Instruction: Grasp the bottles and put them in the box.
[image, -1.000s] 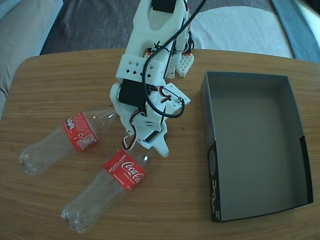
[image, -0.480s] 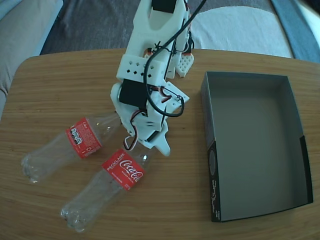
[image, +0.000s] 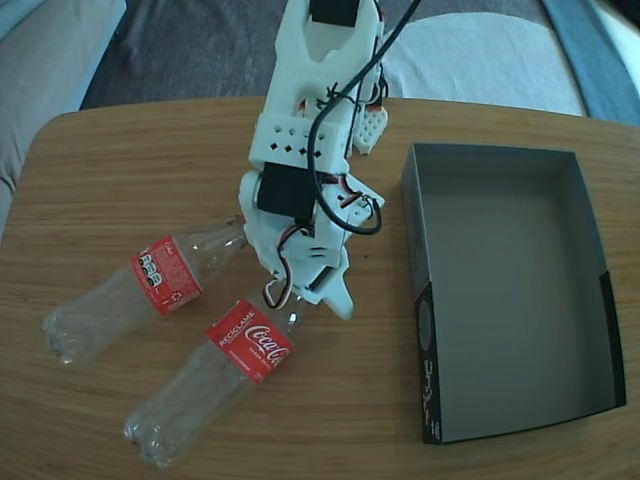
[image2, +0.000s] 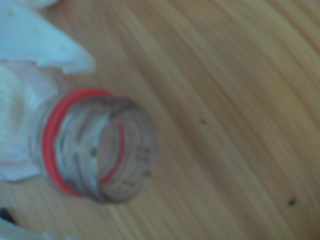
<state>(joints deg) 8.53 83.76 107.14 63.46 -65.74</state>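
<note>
- The gripper (image: 305, 292) sits over the neck of the nearer bottle (image: 215, 375); in the wrist view its white fingers (image2: 55, 47) lie on either side of the bottle's neck (image2: 95, 145).
- The bottle's body runs away from the gripper toward lower left in the fixed view, lying on the table (image: 120, 160).
- The second bottle (image: 140, 285) lies just left of the gripper.
- The box (image: 510, 290) stands apart to the gripper's right.
</note>
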